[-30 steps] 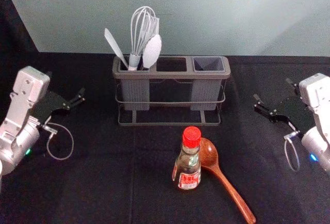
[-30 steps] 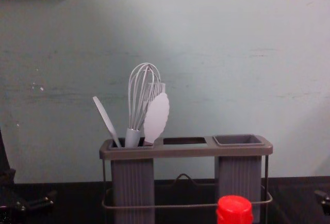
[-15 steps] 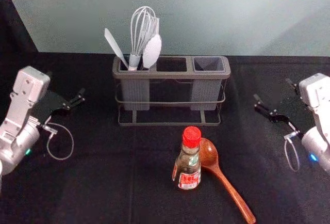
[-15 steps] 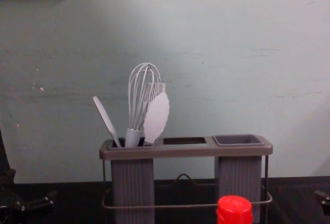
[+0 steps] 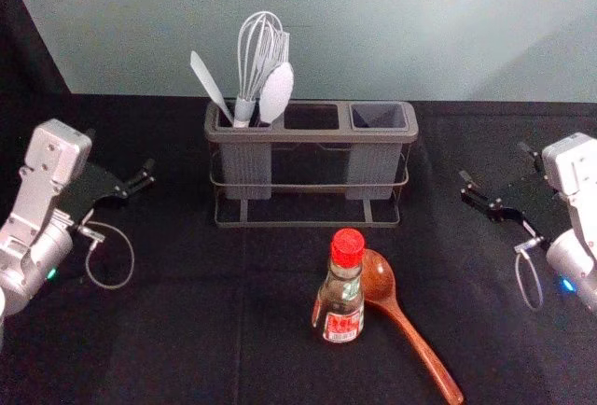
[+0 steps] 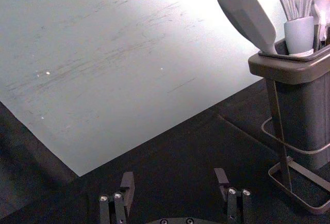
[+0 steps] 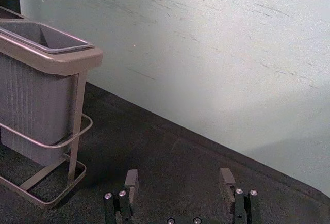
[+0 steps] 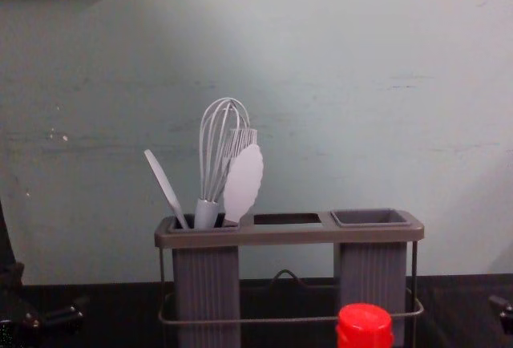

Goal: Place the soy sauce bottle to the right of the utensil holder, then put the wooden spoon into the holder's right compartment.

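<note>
Head view: bottle point(image 5: 340, 302) and spoon point(image 5: 378, 279) as before, left gripper point(image 5: 121, 151) and right gripper point(image 5: 493, 161) spread at opposite sides.

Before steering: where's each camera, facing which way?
Left wrist view: on wrist, faces wall, holder's left end; open left gripper.
Right wrist view: on wrist, faces wall, holder's right end; open right gripper.
Head view: on head, faces forward and down; left arm, right arm.
Chest view: on chest, faces forward; parts of both grippers.
Last two share holder and red cap.
</note>
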